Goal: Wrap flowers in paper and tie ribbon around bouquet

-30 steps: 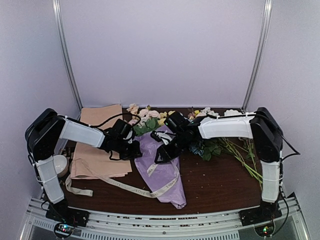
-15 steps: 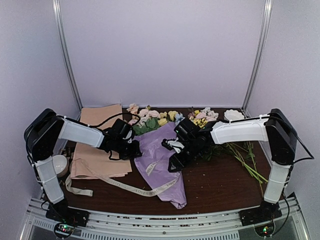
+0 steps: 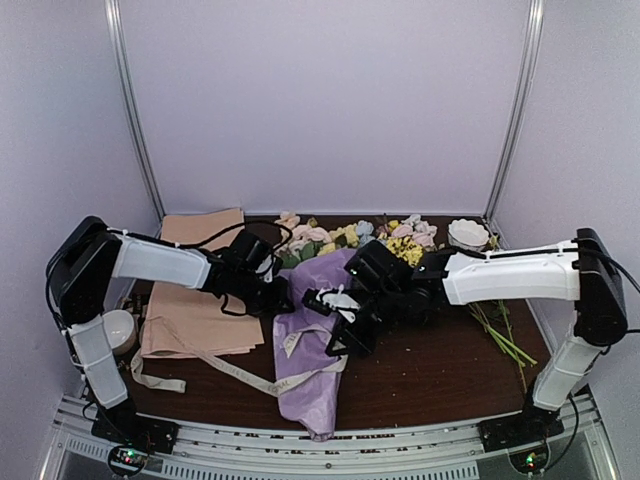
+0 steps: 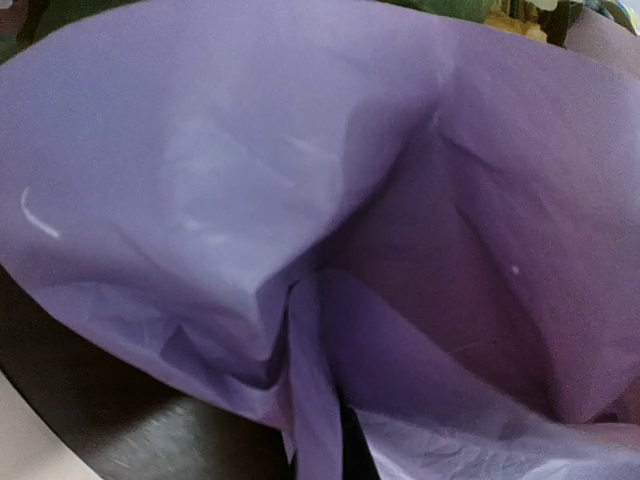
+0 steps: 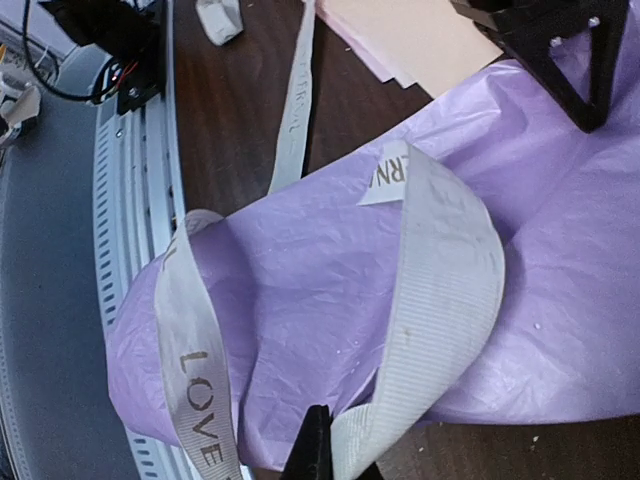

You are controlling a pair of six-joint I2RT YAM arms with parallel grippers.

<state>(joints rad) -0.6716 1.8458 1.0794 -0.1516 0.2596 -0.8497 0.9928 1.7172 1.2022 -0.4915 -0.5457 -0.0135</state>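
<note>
The right gripper, open a moment ago, now clamps the ribbon, drawing a loop over the bouquet, whose tip reaches the worktop's near edge. The left gripper pinches its paper. Tying looks underway.

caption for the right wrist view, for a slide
Cream ribbon looped over the purple paper bouquet, pinched by the right fingers

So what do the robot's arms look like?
The left arm and right arm have smooth white shells with chunky black joints, and thin black cables run along them. The left gripper and right gripper are black too.
</note>
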